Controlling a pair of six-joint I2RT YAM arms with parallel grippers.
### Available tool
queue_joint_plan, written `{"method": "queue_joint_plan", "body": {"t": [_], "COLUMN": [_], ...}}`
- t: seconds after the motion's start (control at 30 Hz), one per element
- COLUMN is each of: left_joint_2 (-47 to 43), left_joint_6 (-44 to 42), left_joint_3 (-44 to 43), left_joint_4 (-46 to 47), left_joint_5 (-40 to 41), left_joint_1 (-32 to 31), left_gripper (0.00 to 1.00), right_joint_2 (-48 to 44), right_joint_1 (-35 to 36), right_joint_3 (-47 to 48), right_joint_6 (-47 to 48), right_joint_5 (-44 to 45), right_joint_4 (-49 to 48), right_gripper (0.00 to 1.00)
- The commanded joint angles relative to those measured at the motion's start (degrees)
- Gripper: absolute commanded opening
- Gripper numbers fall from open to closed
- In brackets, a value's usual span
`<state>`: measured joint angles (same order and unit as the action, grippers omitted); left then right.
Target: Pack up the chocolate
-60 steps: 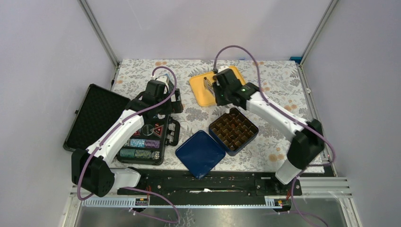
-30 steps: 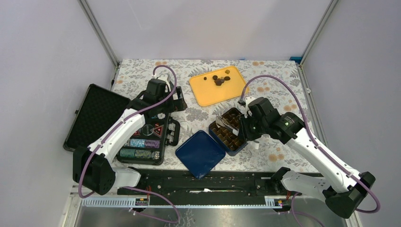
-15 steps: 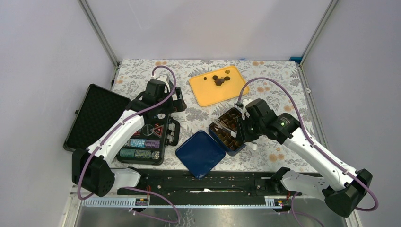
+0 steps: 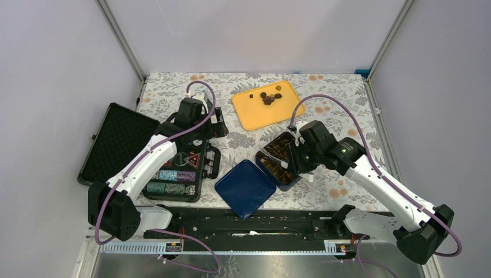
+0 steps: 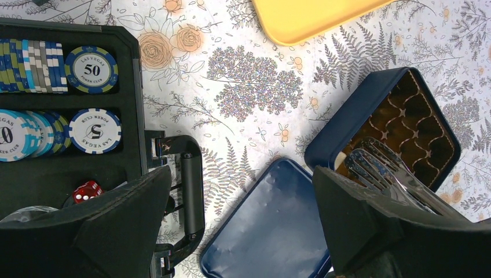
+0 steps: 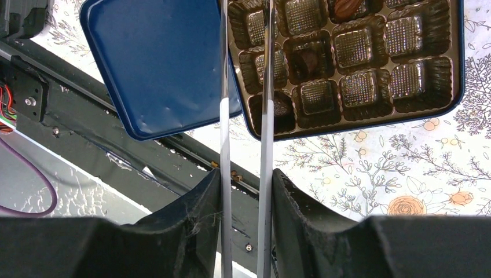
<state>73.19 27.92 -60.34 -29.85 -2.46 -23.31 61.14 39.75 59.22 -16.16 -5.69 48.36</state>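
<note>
Several dark brown chocolate pieces and one pale piece [image 4: 269,97] lie on the yellow tray [image 4: 249,113] at the back. The open blue box [image 4: 262,159] holds a brown moulded insert [image 6: 359,87] with a few chocolates [image 6: 306,61] in its cells. My right gripper [image 4: 296,157] is shut on metal tongs [image 6: 266,87], whose blades reach over the box's near-left cells; they also show in the left wrist view [image 5: 376,168]. The tong tips are cut off in the right wrist view. My left gripper [image 5: 242,191] is open and empty, hovering above the table left of the box.
The blue box lid [image 4: 246,186] lies flat, front-left of the box. A black case of poker chips [image 4: 176,174] with its open lid [image 4: 116,142] sits at the left. Chips and a red die [image 5: 88,191] show in the case. The table's front rail [image 6: 145,156] runs below the box.
My right arm has swung from the yellow tray back to the blue box with the tongs, then eased slightly left over it. The left arm has not moved.
</note>
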Motion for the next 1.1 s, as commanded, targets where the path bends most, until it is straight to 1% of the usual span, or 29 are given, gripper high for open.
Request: {"method": "queue_joint_plan", "body": {"t": [0.0,0.07,0.13,0.2,0.27,0.4,0.5,0.6,0.67,0.73,0.83,0.9,0.97,1.07], "left_joint_2": [-0.88,-0.69,-0.61,-0.52,-0.5,-0.81,-1.02,-1.11,-1.35,-1.74,-1.94,-2.0,-1.99,-1.93], "left_joint_6": [-0.39,-0.49,-0.54,-0.72,-0.84,-0.94,-0.94,-1.1,-1.24,-1.33,-1.47,-1.47,-1.51,-1.64], "left_joint_3": [-0.25,-0.43,-0.64,-0.74,-0.74,-0.34,-0.04,0.09,0.25,0.69,0.73,0.24,-0.03,-0.17], "left_joint_4": [2.16,2.16,2.18,2.16,2.16,2.18,2.16,2.17,2.16,2.21,1.91,1.73,1.72,1.72], "left_joint_5": [0.09,0.0,0.03,0.19,0.35,0.53,0.61,0.54,0.45,0.59,0.7,0.75,0.68,0.69], "left_joint_1": [-0.07,-0.07,-0.07,-0.07,-0.05,-0.07,-0.06,-0.07,-0.07,-0.07,-0.07,-0.06,-0.01,-0.04], "left_gripper": [0.99,0.99,0.99,0.99,0.99,0.99,0.99,0.99,0.99,0.99,0.99,0.99,0.99,0.99], "right_joint_2": [-0.01,-0.13,-0.36,-0.85,-1.23,-0.56,2.12,5.4,7.83,10.16,12.82,14.4,16.96,21.19], "right_joint_1": [0.59,0.57,0.55,0.57,0.59,0.52,0.52,0.24,-0.42,-2.36,-8.56,-11.54,-13.78,-15.34], "right_joint_3": [1.73,2.61,4.07,5.81,7.6,11.16,13.87,15.93,16.54,17.0,16.84,16.59,17.33,19.88], "right_joint_6": [0.17,0.17,0.22,0.27,0.51,0.75,1.42,2.37,3.21,3.51,2.46,1.98,2.01,2.76], "right_joint_5": [-0.08,0.46,1.6,2.94,3.98,9.95,15.79,21.03,22.79,22.78,17.9,16.33,15.26,14.49], "right_joint_4": [-1.86,-1.69,-1.12,-0.67,-0.54,-0.76,-1.31,-3.96,-6.73,-10.21,-14.87,-17.64,-19.01,-20.55], "right_gripper": [0.37,0.28,0.21,0.16,0.13,0.13,0.13,0.13,0.14,0.14,0.14,0.15,0.16,0.17]}}
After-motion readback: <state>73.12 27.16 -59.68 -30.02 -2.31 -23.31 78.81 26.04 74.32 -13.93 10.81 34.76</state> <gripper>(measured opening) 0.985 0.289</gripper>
